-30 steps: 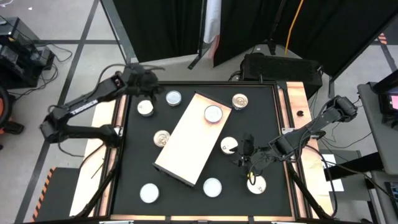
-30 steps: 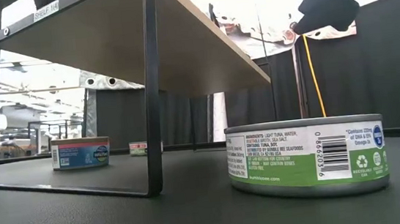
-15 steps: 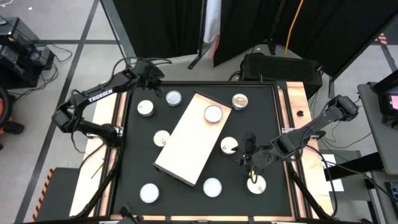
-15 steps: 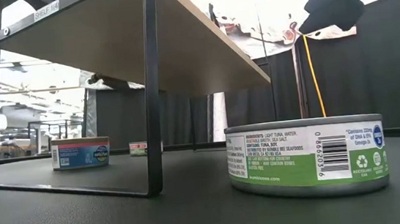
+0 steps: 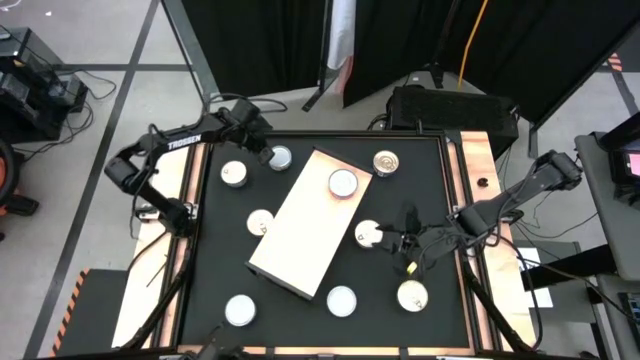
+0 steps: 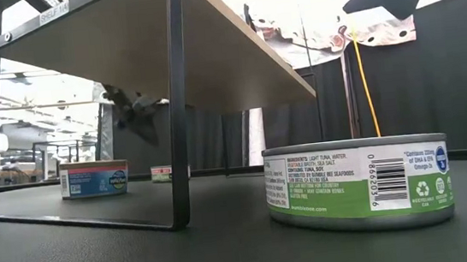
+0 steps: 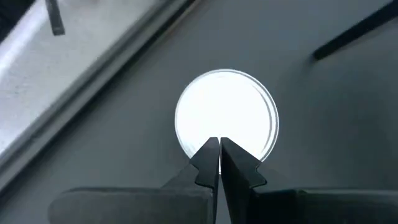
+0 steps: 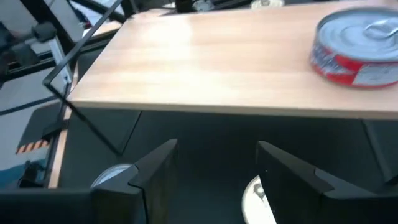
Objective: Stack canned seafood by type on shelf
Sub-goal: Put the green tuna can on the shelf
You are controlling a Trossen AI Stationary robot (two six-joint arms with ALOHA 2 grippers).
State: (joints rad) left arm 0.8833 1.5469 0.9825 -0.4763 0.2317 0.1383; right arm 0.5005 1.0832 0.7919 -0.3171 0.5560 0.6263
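Observation:
The shelf (image 5: 300,225), a pale wooden board on a black frame, stands aslant in the middle of the table, and one red-sided tin (image 5: 342,182) rests on its far end. Several more tins of canned seafood lie on the black tabletop around it. My left gripper (image 7: 219,142) is shut and hangs above the silver-lidded tin (image 5: 279,157) at the far left; the low view shows it clear of the table. My right gripper (image 8: 214,171) is open, tilted toward the shelf's right side, above and beside another tin (image 5: 368,234).
More tins sit at the far left (image 5: 234,174), the far right (image 5: 386,162), left of the shelf (image 5: 260,222) and along the near edge (image 5: 240,310), (image 5: 341,300), (image 5: 412,295). The shelf's black legs (image 6: 176,111) stand on the table. Copper rails border the table's sides.
My left gripper has come down and gone toward the table's right, from beyond the far left corner to over the far-left silver tin, staying shut. My right gripper has risen a little, still open.

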